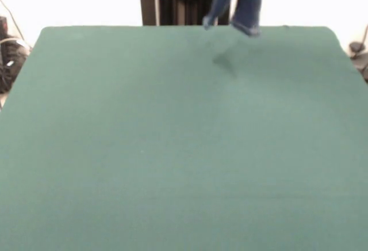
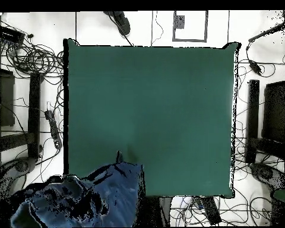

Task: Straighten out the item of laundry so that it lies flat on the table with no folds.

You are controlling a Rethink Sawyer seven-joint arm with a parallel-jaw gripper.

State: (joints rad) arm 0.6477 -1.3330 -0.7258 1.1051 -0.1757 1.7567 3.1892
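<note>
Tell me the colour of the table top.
The table top is a plain dark green, with no pattern; the front view shows it best.

clutter on the floor around the work area

tangled black cables (image 2: 32, 56) lie along one side, more cables (image 2: 252, 59) along the other, a dark rectangular frame (image 2: 189, 27) marks the pale floor (image 2: 97, 27).

Dark blue jeans (image 1: 238, 0) hang, legs down, above the far edge of the green table (image 1: 172, 147).
</note>
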